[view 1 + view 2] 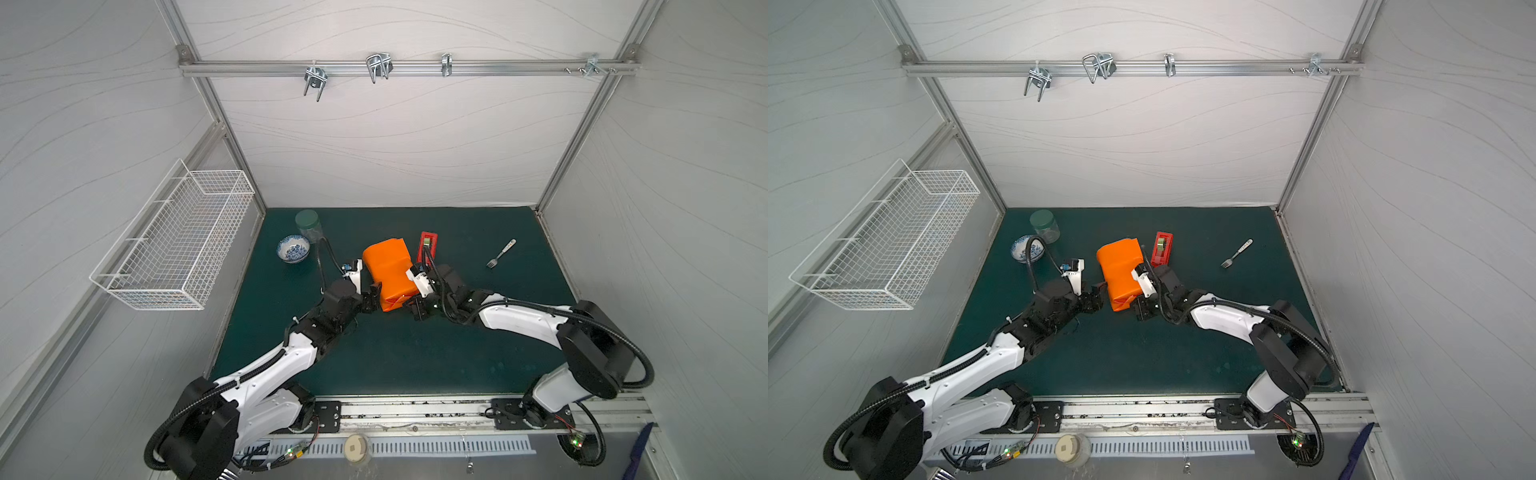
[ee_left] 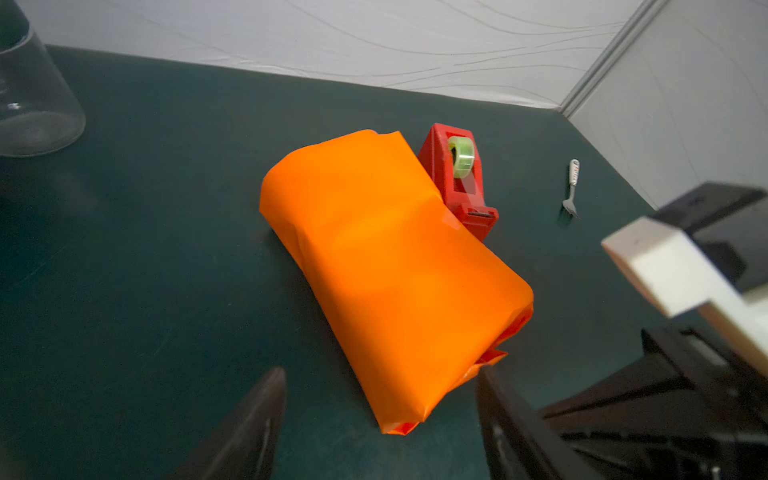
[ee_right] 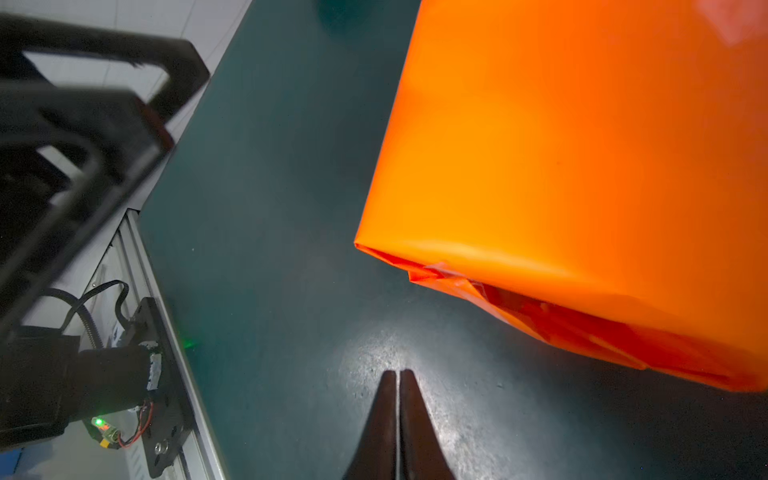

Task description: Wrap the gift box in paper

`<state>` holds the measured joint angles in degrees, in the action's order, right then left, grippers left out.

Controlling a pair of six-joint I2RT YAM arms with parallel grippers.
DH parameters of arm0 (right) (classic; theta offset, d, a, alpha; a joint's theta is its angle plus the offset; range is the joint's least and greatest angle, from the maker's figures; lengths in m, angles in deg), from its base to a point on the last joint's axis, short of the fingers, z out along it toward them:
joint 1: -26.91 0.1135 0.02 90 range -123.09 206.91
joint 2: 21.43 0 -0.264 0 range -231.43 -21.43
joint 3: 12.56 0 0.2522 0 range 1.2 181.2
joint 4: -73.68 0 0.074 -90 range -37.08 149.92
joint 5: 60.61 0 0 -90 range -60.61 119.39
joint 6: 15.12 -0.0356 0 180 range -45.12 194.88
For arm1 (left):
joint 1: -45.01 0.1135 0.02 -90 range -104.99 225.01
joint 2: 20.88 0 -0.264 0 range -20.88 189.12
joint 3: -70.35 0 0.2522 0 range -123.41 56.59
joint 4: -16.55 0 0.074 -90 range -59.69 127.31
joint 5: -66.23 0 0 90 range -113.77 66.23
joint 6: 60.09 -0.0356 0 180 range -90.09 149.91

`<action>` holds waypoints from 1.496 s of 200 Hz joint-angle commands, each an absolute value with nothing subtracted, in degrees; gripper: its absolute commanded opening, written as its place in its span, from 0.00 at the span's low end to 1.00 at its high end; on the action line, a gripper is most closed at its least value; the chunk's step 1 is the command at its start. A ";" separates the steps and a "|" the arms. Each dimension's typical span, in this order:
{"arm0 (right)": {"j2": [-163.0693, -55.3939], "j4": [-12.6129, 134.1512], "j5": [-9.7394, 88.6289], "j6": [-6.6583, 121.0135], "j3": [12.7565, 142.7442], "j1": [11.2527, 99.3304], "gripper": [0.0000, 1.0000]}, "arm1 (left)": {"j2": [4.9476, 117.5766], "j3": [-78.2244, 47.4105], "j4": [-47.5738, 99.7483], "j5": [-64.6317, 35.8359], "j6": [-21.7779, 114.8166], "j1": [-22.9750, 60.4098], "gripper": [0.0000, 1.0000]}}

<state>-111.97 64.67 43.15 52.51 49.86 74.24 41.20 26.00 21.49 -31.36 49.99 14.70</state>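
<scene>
The orange paper (image 1: 386, 266) (image 1: 1121, 270) is folded round a block-shaped bundle on the green mat (image 1: 415, 357); the gift box is hidden inside it. Loose folded flaps show at the bundle's near end (image 3: 540, 316). My left gripper (image 1: 374, 297) (image 1: 1098, 297) (image 2: 381, 371) is open at the near left corner of the paper (image 2: 386, 270), and that corner is not yet between its fingers. My right gripper (image 1: 417, 309) (image 1: 1140, 309) (image 3: 398, 372) is shut and empty, low over the mat just off the near right corner of the paper (image 3: 582, 145).
A red tape dispenser (image 1: 427, 247) (image 2: 457, 183) stands against the bundle's far right side. A fork (image 1: 501, 253) lies further right. A patterned bowl (image 1: 293, 248) and a green-lidded jar (image 1: 308, 225) stand at the far left. A wire basket (image 1: 174, 241) hangs on the left wall.
</scene>
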 commanded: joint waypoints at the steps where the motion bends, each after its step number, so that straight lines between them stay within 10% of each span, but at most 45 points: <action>1: -114.33 67.66 43.05 52.57 52.37 74.25 0.04 | 45.99 19.97 29.84 -28.75 54.36 16.42 0.71; 221: -119.09 71.08 46.88 52.75 53.81 67.89 0.06 | 64.49 9.13 29.13 -23.84 49.84 18.90 0.79; 252: -110.01 69.01 46.80 52.33 49.08 64.88 0.16 | 59.89 11.06 29.57 -24.09 53.19 19.87 0.88; 299: -110.54 58.43 44.87 52.82 56.87 59.67 0.64 | 61.21 10.02 29.57 -12.94 64.19 26.23 0.93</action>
